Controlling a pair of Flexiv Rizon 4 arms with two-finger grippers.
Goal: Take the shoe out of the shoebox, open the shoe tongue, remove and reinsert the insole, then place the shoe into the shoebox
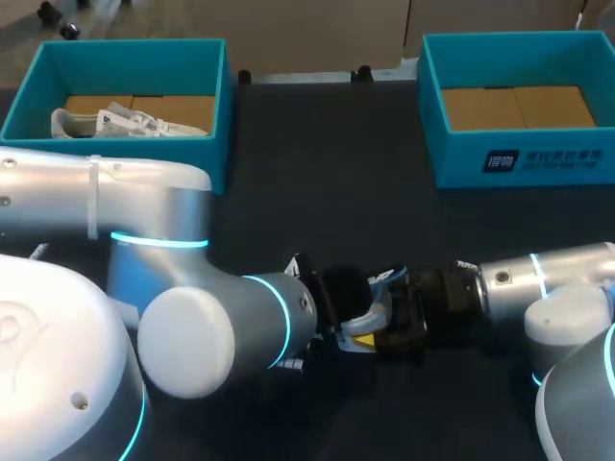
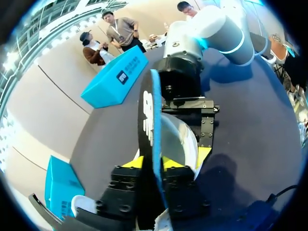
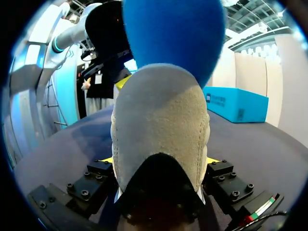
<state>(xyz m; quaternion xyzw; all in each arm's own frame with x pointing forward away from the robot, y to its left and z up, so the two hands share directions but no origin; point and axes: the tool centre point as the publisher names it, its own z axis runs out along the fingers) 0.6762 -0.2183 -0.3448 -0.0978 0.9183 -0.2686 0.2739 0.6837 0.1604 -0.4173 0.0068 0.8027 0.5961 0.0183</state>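
At the counter's (image 1: 317,173) 6 o'clock, right jaws clench the shoe (image 3: 161,125) and left jaws clench the insole (image 2: 153,120) beside it; pushed in askew, the insole could buckle or slip free.

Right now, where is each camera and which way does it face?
Head view: above, behind; looks down on table; shows left arm, right arm.
Left wrist view: on that wrist, faces right arm; left pincer shut on insole.
Right wrist view: on that wrist, faces left arm; right pincer shut on shoe.
Shared: both wrist views show the insole.
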